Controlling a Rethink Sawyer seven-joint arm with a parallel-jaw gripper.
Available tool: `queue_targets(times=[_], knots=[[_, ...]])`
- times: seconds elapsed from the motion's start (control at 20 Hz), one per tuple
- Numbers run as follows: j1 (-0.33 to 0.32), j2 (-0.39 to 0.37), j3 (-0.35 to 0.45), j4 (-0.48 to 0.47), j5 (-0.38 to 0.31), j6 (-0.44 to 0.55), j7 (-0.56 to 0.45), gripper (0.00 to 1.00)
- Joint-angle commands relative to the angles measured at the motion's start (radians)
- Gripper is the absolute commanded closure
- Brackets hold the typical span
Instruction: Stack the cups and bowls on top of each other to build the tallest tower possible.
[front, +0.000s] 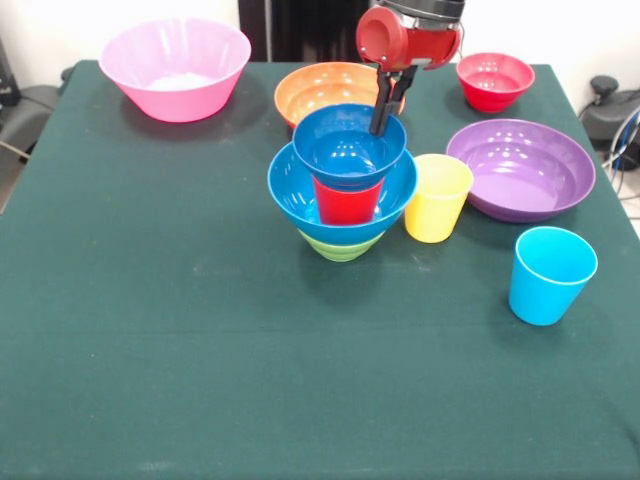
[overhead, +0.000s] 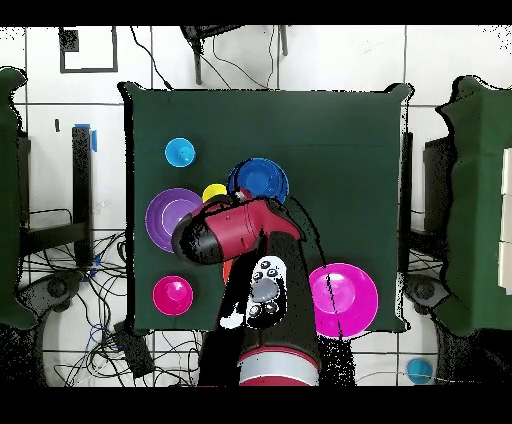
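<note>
At frame centre, the tower stands: green bowl, large blue bowl, red cup, small blue bowl on top. The gripper dips to that bowl's right rim; its opening cannot be told. The sky-blue cup stands apart, lower right.

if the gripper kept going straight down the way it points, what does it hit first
Most likely the small blue bowl topping the tower: the gripper hangs at its far rim, pointing down. Depth is unclear, so it might pass just behind the rim.

You see a glossy small blue plastic bowl upright atop a red tumbler in the large blue bowl over a green bowl, mid-table.
</note>
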Motion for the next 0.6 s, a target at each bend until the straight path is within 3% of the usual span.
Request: queue_targets(times=[0.05, 0.6], knots=[[-0.001, 0.020, 0.055, 0.005, 0.011, 0.115, 0.076, 1.00], [-0.007, 0.019, 0.056, 0.009, 0.009, 0.132, 0.062, 1.00]])
